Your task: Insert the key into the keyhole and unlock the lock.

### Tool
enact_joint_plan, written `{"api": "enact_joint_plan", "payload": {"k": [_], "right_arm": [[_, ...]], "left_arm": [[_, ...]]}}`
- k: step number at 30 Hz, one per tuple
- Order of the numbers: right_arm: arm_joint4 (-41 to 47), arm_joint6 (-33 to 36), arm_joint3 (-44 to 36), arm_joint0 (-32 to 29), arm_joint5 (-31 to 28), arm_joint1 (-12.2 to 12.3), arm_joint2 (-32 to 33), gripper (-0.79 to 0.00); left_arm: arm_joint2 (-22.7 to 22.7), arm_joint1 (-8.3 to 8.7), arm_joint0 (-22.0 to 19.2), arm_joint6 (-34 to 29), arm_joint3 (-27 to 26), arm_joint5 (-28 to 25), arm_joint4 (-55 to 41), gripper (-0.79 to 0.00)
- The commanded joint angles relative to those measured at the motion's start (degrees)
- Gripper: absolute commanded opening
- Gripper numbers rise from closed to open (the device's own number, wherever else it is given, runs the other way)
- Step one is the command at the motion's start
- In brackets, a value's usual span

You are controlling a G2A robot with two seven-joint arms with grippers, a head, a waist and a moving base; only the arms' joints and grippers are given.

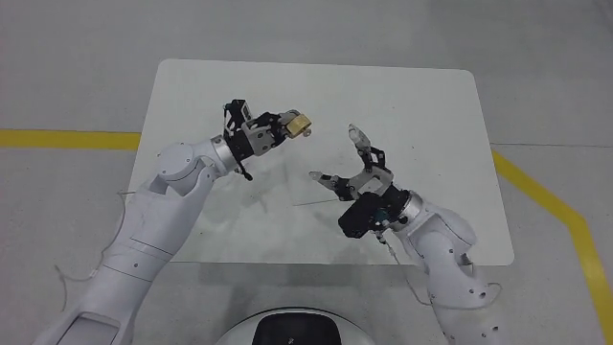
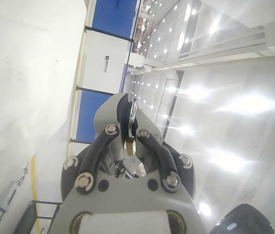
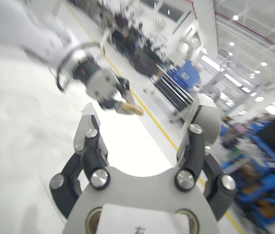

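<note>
L gripper (image 1: 287,126): clamped on brass lock (image 1: 300,126), held in air over table (image 1: 431,105), far-left part
lock (image 3: 133,108): brass body sticks out past L fingertips, pointing twd R gripper; brass also seen btw fingers in L wrist view (image 2: 130,148)
R gripper (image 1: 337,156): fingers wide apart, above table mid, near lock, not touching

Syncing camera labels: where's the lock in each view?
Top view: lock held at the end of the left gripper, over the table, left of centre.
Left wrist view: lock's brass body clamped in that gripper.
Right wrist view: lock in the far gripper, beyond the open right gripper.
Shared landmark: the left gripper holding it.
</note>
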Motion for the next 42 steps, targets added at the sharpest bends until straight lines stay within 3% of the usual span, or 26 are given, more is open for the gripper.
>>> {"api": "enact_joint_plan", "payload": {"k": [1,6,11,16,21,42], "right_arm": [[19.65,-7.79,6.69,3.16,-6.27,-0.18,-0.84,-0.785],[30.61,-15.91,15.86,9.57,-20.70,-0.47,-4.58,-0.785],[40.26,-13.61,24.79,15.44,-27.82,-1.50,-10.69,-0.785],[47.52,-8.82,31.40,20.00,-27.35,-2.85,-15.70,-0.785],[49.07,-5.71,32.82,21.84,-26.00,-3.41,-17.16,-0.785],[50.87,-3.70,35.71,23.33,-24.96,-4.46,-17.71,-0.785]], "left_arm": [[-0.15,-0.15,0.07,-1.23,0.62,1.27,-3.29,-0.785],[-0.47,-0.18,-0.42,-2.62,1.98,2.03,-4.66,-0.785],[-0.45,-0.35,-0.76,-5.29,2.20,1.74,-6.96,-0.785],[0.01,-0.50,-1.31,-6.48,2.81,2.14,-7.63,-0.785],[-0.08,-0.56,-1.35,-7.18,3.23,1.31,-8.02,-0.785],[0.48,-0.78,-2.66,-8.43,4.07,2.25,-8.06,-0.785]]}}
